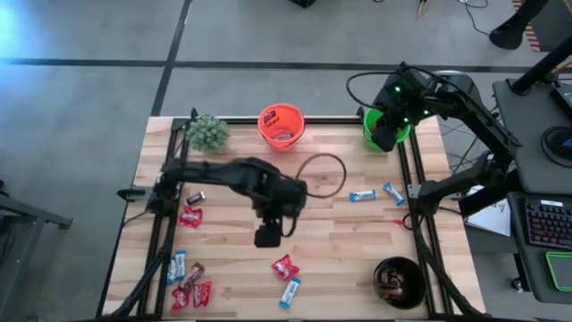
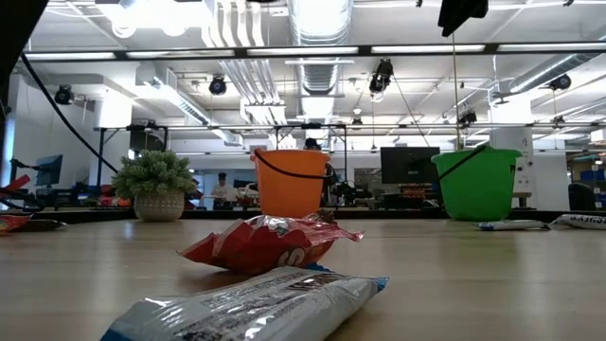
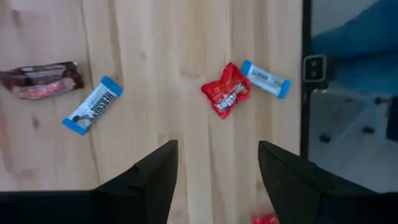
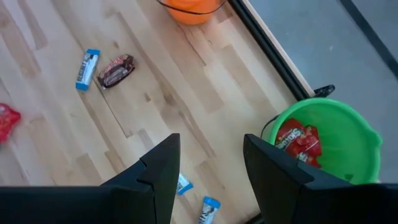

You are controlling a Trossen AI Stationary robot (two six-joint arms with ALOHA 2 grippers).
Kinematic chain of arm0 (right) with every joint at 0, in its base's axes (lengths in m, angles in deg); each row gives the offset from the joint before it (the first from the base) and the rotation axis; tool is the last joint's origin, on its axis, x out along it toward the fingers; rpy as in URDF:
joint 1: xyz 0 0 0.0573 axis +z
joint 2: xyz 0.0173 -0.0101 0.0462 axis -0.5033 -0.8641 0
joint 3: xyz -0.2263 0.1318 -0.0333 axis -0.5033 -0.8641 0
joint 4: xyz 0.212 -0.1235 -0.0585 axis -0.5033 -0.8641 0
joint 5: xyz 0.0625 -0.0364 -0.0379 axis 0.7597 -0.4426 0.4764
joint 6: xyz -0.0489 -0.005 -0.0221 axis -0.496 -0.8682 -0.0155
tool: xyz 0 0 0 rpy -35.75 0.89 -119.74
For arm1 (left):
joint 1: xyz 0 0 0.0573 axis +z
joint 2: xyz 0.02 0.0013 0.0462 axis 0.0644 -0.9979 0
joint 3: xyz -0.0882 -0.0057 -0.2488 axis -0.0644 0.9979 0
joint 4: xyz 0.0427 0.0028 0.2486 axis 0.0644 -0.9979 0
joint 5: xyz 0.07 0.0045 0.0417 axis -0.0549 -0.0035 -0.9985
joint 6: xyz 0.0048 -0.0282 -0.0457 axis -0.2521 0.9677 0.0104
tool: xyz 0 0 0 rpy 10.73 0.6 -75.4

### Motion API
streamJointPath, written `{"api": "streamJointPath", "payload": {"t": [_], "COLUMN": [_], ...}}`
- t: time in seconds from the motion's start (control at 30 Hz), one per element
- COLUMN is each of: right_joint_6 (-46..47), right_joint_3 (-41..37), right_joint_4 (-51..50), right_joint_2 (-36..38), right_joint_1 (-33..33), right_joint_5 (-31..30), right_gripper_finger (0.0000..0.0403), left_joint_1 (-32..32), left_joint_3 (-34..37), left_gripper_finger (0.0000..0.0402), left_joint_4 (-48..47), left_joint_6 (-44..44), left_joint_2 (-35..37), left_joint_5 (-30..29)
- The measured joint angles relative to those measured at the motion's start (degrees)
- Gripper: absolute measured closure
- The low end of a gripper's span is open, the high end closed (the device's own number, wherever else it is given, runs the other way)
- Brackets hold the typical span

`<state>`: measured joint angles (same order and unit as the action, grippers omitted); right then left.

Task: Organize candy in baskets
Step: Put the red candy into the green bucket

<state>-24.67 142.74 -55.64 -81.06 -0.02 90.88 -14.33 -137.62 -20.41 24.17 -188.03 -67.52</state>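
Wrapped candy lies scattered on the wooden table. A red bar (image 1: 285, 266) and a blue bar (image 1: 290, 292) lie near the front edge. Two blue bars (image 1: 362, 196) lie right of centre, and several more (image 1: 189, 291) lie at the front left. My left gripper (image 1: 268, 237) hovers open over mid-table, pointing down. In its wrist view my left gripper (image 3: 214, 180) is empty, with the red bar (image 3: 226, 97) beyond its fingertips. My right gripper (image 4: 211, 168) is open and empty, above and beside the green basket (image 1: 384, 132). That basket holds red candy (image 4: 298, 140). The orange basket (image 1: 281, 125) stands at the far edge and the black basket (image 1: 399, 282) at the front right.
A fuzzy green plant (image 1: 207, 132) stands at the far left corner. A dark cable loop (image 1: 322, 174) hangs in the air beside my left gripper. Black rails (image 1: 416, 206) frame the table's sides. A brown bar and a blue bar lie around the table's middle.
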Motion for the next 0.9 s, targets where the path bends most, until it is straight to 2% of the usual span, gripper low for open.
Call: {"api": "streamJointPath", "payload": {"t": [0.17, 0.37, 0.63, 0.9], "right_joint_6": [2.5, 5.8, 7.9, 8.9], "right_joint_3": [0.0, 0.0, 0.0, 0.0], "right_joint_4": [0.0, 0.0, 0.0, 0.0], "right_joint_2": [0.1, 0.5, 1.8, 2.7], "right_joint_1": [0.0, 0.0, 0.0, 0.0], "right_joint_5": [0.0, 0.1, 3.1, 3.1], "right_gripper_finger": [0.0236, 0.0236, 0.0236, 0.0236], "left_joint_1": [-2.3, -5.3, -7.3, -7.6], "left_joint_3": [0.0, 0.0, -0.2, -0.2], "left_gripper_finger": [0.0176, 0.0173, 0.0173, 0.0173], "left_joint_4": [0.0, 0.0, 1.2, 7.0], "left_joint_6": [-1.7, -6.8, -7.9, -7.7], "left_joint_2": [-4.8, -11.4, -17.4, -19.7], "left_joint_5": [-0.9, -6.2, -6.2, -6.2]}}
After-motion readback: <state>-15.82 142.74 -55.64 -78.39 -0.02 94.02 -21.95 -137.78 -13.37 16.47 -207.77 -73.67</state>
